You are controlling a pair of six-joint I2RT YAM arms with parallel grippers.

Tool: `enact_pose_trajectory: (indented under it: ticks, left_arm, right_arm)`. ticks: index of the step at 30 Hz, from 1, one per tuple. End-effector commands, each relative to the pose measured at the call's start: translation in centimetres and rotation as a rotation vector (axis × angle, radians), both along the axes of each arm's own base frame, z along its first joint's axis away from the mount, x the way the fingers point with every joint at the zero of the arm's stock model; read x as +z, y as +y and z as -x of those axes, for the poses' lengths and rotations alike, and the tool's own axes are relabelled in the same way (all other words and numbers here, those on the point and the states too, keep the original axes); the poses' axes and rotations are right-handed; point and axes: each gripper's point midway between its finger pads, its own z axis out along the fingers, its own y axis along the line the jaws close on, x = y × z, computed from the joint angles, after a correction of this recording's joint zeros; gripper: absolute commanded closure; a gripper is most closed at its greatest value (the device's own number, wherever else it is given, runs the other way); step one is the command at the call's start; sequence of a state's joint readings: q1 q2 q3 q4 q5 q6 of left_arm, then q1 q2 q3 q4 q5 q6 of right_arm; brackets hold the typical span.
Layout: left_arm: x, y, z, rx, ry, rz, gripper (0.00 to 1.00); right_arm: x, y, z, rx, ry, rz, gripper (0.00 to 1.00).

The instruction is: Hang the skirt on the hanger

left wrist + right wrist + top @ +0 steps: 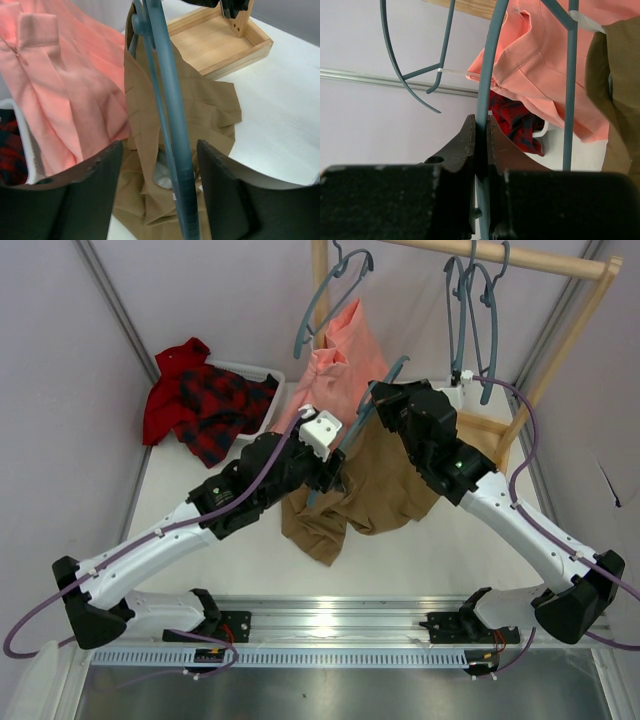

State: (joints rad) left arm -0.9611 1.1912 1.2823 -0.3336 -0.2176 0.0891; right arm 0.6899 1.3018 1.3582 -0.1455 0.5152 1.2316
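The khaki skirt (375,490) droops from the tilted grey-blue hanger (362,418), and its lower part bunches on the table. In the left wrist view the hanger's bar (172,115) runs down between my left gripper's (159,150) open jaws, untouched, with the skirt (210,105) behind it. My left gripper (330,455) sits over the skirt's left side. My right gripper (385,405) is shut on the hanger's thin bar (487,75), pinched between its fingertips (481,122). The skirt's edge shows at the far right of the right wrist view (620,75).
A salmon-pink garment (340,360) hangs on another hanger from the wooden rack (520,258). A red-and-black plaid garment (200,400) lies in a white basket (262,373) at back left. Spare hangers (475,310) hang at the right. The rack's wooden base (220,42) lies behind the skirt.
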Motion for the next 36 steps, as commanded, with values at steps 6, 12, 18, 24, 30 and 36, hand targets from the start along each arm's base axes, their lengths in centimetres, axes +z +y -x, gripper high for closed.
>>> enact_pose_trajectory:
  ticks: [6,12,18,24,30,36]
  left_arm:
    - [2.3,-0.2,0.0,0.042,-0.013,0.202,0.59]
    - [1.2,-0.4,-0.4,0.061,-0.005,0.211,0.6]
    - [0.2,-1.0,-0.7,0.06,0.003,0.176,0.7]
    - [-0.1,-1.3,-1.0,0.053,0.006,0.145,0.98]
    - [-0.2,-1.6,-0.6,0.026,-0.019,0.117,1.0]
    - [2.0,-0.9,-1.6,0.126,0.063,0.2,1.0]
  right_arm:
    - [3.7,-0.6,-0.1,-0.02,-0.068,-0.114,1.0]
    - [4.0,-0.6,0.1,-0.025,-0.073,-0.117,1.0]
    - [3.4,-0.4,0.1,-0.025,-0.06,-0.107,1.0]
    - [4.0,-0.2,0.2,-0.016,-0.082,-0.088,1.0]
    - [3.9,-0.2,0.3,-0.023,-0.088,-0.062,1.0]
    - [3.3,0.7,0.5,0.04,-0.09,0.033,0.33]
